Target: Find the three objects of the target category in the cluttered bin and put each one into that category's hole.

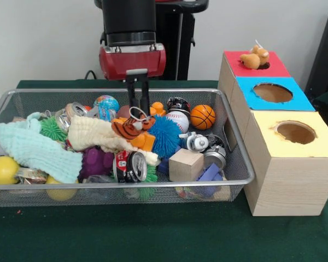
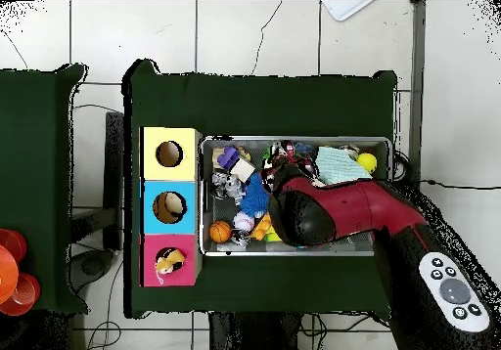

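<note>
1. No brand, label or writing can be read on anything; the print on the crushed can [image 1: 131, 166] is too small to make out.
2. The wire bin [image 1: 238, 183] sits on the green table [image 1: 153, 234], full of clutter: at its left a mint cloth [image 1: 35, 146], a yellow ball [image 1: 3, 170] and a green spiky ball [image 1: 52, 129].
3. In the middle, the gripper [image 1: 138, 112] reaches down into the bin; its fingers [image 1: 132, 98] stand close together at the top of the tiger toy [image 1: 132, 129], but I cannot tell whether they clamp it.
4. Further right lie a blue spiky ball [image 1: 165, 135], one baseball [image 1: 177, 120], one basketball [image 1: 202, 116] and one wooden cube [image 1: 186, 164].
5. Right of the bin stand three boxes, one hole each. One tan plush animal [image 1: 254, 57] rests at the red box's hole [image 1: 264, 65].
</note>
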Controlling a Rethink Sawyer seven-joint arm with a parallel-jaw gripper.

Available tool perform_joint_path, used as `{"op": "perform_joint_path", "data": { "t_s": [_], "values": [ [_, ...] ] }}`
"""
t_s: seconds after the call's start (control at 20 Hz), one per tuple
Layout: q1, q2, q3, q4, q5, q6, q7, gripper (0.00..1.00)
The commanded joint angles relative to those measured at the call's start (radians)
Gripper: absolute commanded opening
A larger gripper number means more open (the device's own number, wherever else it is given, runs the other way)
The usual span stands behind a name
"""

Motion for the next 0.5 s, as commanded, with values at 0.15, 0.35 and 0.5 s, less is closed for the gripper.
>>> {"op": "perform_joint_path", "data": {
  "t_s": [0.15, 0.35, 0.5],
  "values": [
    [-0.068, -0.111, 0.179, 0.197, 0.219, 0.260, -0.092, 0.00],
    [-0.090, -0.155, 0.230, 0.245, 0.314, 0.295, -0.059, 0.00],
    [-0.099, -0.187, 0.260, 0.280, 0.378, 0.315, -0.036, 0.00]
  ]
}}
